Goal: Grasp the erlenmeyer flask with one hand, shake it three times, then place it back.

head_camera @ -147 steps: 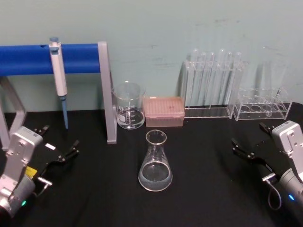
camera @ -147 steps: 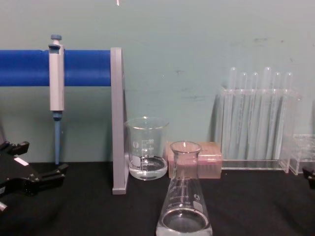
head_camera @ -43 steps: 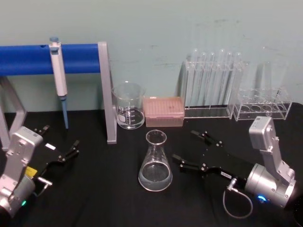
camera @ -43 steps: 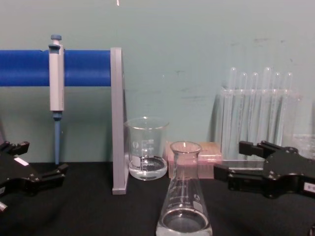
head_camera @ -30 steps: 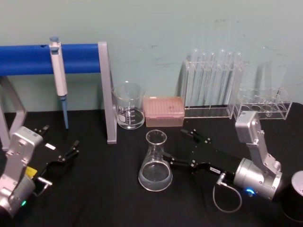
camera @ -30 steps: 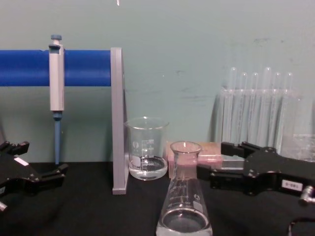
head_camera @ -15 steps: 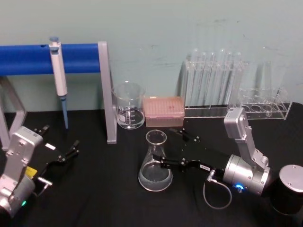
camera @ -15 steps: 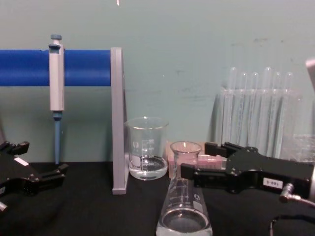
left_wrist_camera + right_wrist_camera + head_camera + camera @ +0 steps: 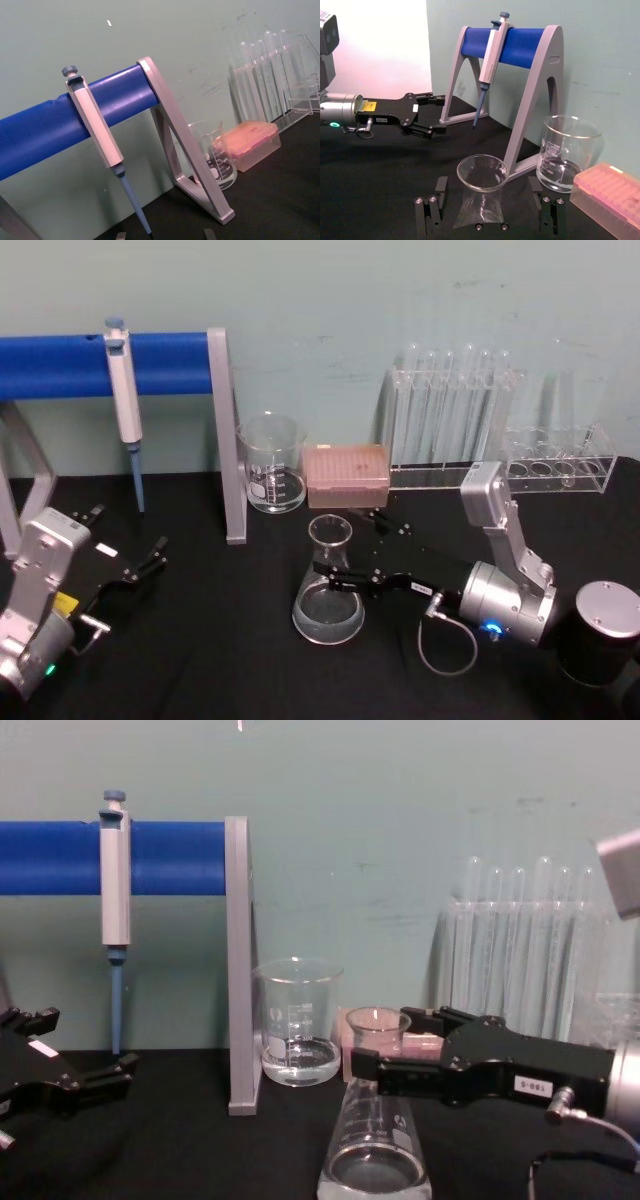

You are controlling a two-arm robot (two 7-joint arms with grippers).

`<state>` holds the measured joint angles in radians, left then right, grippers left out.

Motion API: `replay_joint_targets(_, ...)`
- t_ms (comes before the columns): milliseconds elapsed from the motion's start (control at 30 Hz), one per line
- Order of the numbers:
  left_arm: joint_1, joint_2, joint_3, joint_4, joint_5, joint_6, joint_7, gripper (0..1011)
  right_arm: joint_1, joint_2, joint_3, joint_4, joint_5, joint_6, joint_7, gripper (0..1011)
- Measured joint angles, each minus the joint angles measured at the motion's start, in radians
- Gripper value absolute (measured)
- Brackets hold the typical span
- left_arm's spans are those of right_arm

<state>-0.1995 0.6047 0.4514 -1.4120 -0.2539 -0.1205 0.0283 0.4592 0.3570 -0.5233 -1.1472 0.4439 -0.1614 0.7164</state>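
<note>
Right wrist view | my right gripper (image 9: 488,192) had jaws apart, straddling upright erlenmeyer flask (image 9: 481,204) neck, worktop (image 9: 220,675) centre | left gripper (image 9: 130,526) parked, jaws apart, left edge

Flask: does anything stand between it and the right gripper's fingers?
Nothing visible does. The open right gripper straddles the flask at its neck, one finger on each side with bare gaps. The beaker and pink box stand behind, outside the fingers. The left gripper sits parked far to the left.

Clear erlenmeyer flask (image 9: 328,605), upright, neck between spread fingers (image 9: 362,581)
</note>
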Motion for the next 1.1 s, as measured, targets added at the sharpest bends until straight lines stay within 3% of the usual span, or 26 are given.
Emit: replay_joint_targets(1100,0.0,0.0,0.0,0.0,0.0,0.0,0.0,1001,0.049,-0.035,-0.025,0.074,-0.007,0.019,0.011,1000)
